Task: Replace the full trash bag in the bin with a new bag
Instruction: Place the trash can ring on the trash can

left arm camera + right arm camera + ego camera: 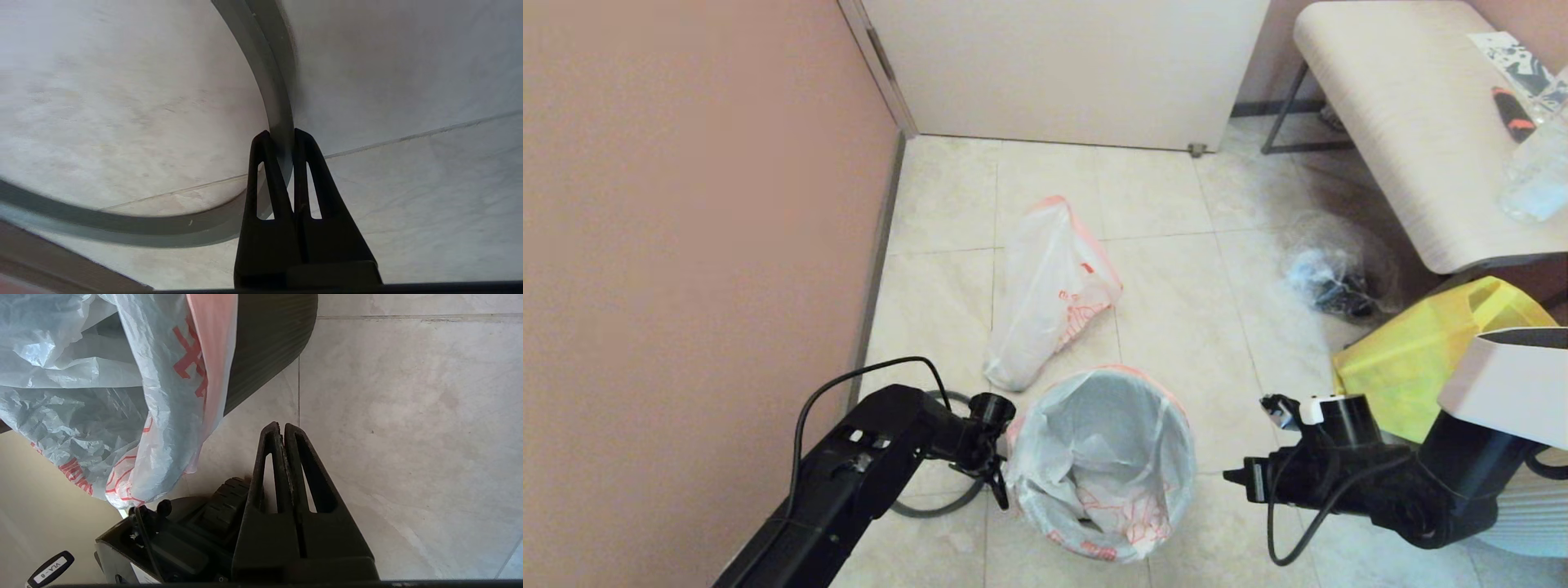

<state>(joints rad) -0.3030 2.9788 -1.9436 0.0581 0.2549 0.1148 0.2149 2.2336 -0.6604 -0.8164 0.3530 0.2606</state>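
Fingers (pixel 280 139) of left arm clamp grey ring (pixel 269 81) beside bin (pixel 269 339).

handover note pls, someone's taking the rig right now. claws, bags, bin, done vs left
Left claw: shut on the grey ring, holding it just left of the bin, above the floor.
Right claw: shut, holding nothing, raised beside the bin's right side.
The new bag is already in the bin, opened, its edge draped over the rim all round.
The full trash bag lies on the floor tiles behind the bin, out of the way.
Done: old bag out, new bag in and spread.
Left: set the ring down over the bin rim to clamp the bag, then release.
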